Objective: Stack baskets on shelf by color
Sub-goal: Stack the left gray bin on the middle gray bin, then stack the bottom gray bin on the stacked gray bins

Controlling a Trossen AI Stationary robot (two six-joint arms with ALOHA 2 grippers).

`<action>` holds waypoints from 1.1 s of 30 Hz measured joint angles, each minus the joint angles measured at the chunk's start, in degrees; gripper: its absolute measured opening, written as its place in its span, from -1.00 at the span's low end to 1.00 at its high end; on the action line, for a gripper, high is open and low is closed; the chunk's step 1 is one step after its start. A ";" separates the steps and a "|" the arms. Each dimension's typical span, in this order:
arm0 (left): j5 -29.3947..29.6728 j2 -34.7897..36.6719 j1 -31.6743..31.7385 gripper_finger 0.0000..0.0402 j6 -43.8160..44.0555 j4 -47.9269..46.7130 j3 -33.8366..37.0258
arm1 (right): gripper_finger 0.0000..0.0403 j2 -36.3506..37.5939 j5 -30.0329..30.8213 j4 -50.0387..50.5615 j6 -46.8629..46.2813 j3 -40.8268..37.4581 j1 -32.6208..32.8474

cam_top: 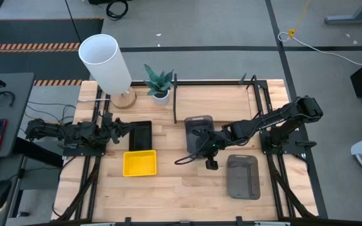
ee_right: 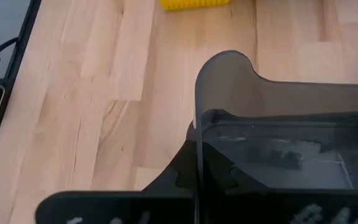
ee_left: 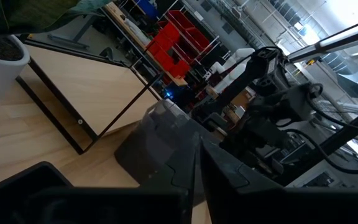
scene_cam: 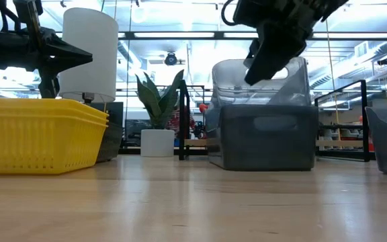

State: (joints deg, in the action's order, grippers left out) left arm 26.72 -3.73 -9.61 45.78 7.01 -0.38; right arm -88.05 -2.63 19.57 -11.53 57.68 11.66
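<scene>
Grey plastic fills the right part of the right wrist view: the right gripper (ee_right: 196, 180) is pinched tight on the thin wall of a dark grey basket (cam_top: 199, 127), which sits near the middle of the wooden table (cam_top: 168, 188), just in front of the shelf (cam_top: 215, 100). Seen from table height, a paler, see-through grey basket (scene_cam: 264, 81) rides tilted on top of the dark one, with the gripper at its upper rim (which of the two walls the fingers clamp I cannot tell). A second dark grey basket (cam_top: 242, 176) lies flat nearer the table's front right, well apart. On the left side, the left gripper (cam_top: 119, 127) hovers just beside a black basket (cam_top: 140, 135), its fingers drawn together on nothing. The yellow baskets (cam_top: 139, 162) sit nested, touching the black one's front edge.
</scene>
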 joint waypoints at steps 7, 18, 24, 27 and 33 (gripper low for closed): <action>0.00 -0.01 0.00 -0.83 0.00 0.00 0.00 | -0.92 0.00 0.44 -2.30 -0.33 -0.91 -0.07; 0.00 -0.01 0.01 -0.81 0.01 0.00 0.00 | -0.72 0.00 -0.84 -1.83 -0.07 -0.91 -0.84; 0.00 0.00 0.00 -0.84 -0.01 -0.01 -0.01 | -0.56 0.00 -4.48 2.31 -0.52 -0.63 -2.34; 0.00 0.00 0.02 -0.85 0.00 -0.01 0.00 | -0.48 0.00 -5.91 3.64 -0.15 0.48 -2.86; 0.00 -0.02 0.00 -0.82 0.00 0.00 0.00 | -0.40 0.02 -6.05 6.28 0.18 2.29 -3.91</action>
State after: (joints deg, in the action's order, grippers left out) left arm 26.72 -3.75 -9.60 45.78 7.00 -0.38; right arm -88.03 -8.69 25.85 -11.35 59.96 7.75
